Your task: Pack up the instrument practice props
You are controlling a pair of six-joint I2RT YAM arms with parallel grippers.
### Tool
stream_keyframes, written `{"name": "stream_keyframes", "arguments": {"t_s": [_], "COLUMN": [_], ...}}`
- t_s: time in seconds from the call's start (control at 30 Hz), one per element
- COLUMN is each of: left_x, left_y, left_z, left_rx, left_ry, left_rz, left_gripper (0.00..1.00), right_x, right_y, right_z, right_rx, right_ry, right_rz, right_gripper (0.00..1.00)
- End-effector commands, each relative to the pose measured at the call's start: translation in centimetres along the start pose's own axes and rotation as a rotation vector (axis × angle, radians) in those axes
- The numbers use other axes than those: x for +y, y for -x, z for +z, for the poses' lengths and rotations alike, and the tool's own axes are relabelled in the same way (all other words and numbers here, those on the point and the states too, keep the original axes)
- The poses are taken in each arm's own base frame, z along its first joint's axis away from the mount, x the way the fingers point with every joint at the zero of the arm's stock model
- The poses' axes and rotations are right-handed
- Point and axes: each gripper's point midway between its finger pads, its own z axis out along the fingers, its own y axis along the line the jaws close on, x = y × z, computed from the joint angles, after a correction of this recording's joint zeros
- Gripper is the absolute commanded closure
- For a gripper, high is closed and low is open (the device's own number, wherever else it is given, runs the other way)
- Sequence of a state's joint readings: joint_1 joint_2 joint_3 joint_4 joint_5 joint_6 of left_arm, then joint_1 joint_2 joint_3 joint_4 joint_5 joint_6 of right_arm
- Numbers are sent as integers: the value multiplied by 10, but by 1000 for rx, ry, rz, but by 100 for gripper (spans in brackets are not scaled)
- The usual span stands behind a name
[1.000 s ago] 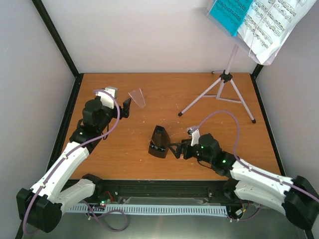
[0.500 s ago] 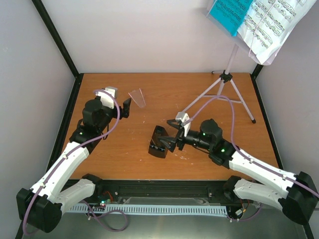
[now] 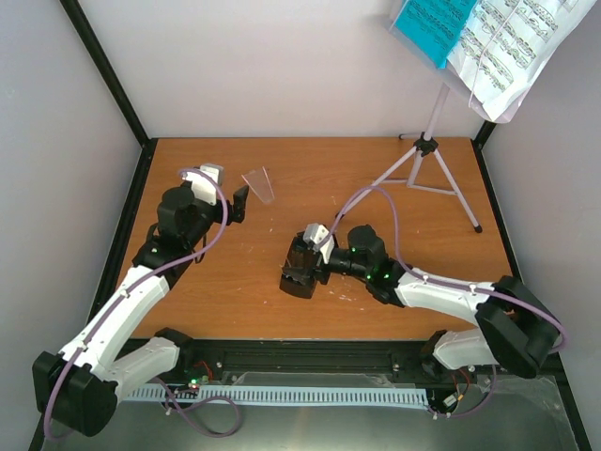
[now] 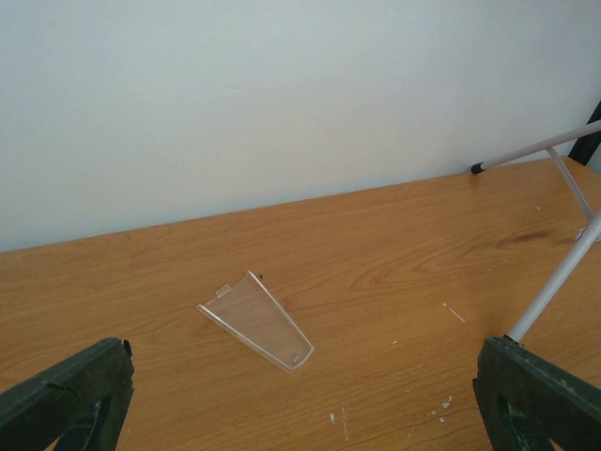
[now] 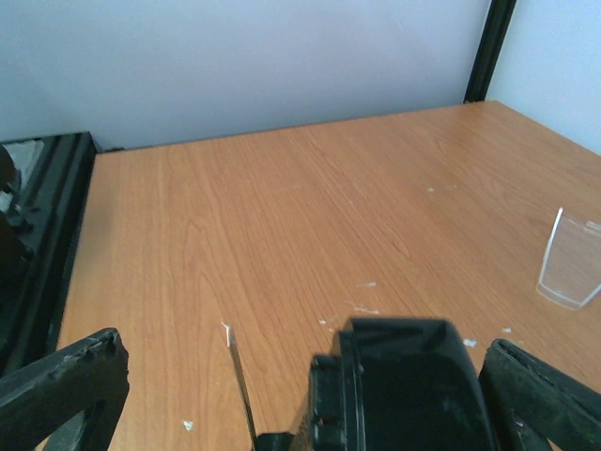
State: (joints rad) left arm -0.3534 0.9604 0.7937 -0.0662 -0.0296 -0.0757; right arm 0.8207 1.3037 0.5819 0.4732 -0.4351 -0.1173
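We see only the top of the metronome (image 5: 404, 371), low between the wide-open fingers of the right gripper (image 5: 302, 399) — not clasped — while the left gripper (image 4: 300, 399) gapes empty and the stand (image 3: 427, 150) runs cropped out of view above the white-walled wooden table (image 3: 235, 282).

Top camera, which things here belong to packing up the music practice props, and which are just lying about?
For the job: music stand, sheet music, teal folder, metronome, its clear plastic cover.
Lying about: nothing.
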Motion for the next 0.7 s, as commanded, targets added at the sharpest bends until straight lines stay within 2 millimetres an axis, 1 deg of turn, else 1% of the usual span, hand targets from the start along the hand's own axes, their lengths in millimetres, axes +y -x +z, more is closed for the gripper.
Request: {"name": "stream_keyframes", "arguments": {"t_s": [0.0, 0.17, 0.23, 0.47, 0.67], "left_x": [-1, -1, -1, -3, -4], "left_y": [6, 5, 4, 4, 3], "left_z": [2, 3, 3, 4, 4], "left_rx": [-21, -17, -15, -14, -12], "left_ry": [-5, -8, -8, -17, -20], "left_rz": [-8, -8, -7, -8, -9], "left_gripper": [0, 0, 1, 1, 0], "right_x": [-8, -13, -16, -26, -28], "right_y": [-1, -11, -19, -40, -43], "right_z": [6, 13, 14, 13, 13], "right_rx": [-41, -29, -17, 9, 2], "right_ry": [-42, -59, -78, -145, -154], "right_rz": [-70, -61, -54, -22, -5], "right_gripper": [0, 0, 0, 2, 4]}}
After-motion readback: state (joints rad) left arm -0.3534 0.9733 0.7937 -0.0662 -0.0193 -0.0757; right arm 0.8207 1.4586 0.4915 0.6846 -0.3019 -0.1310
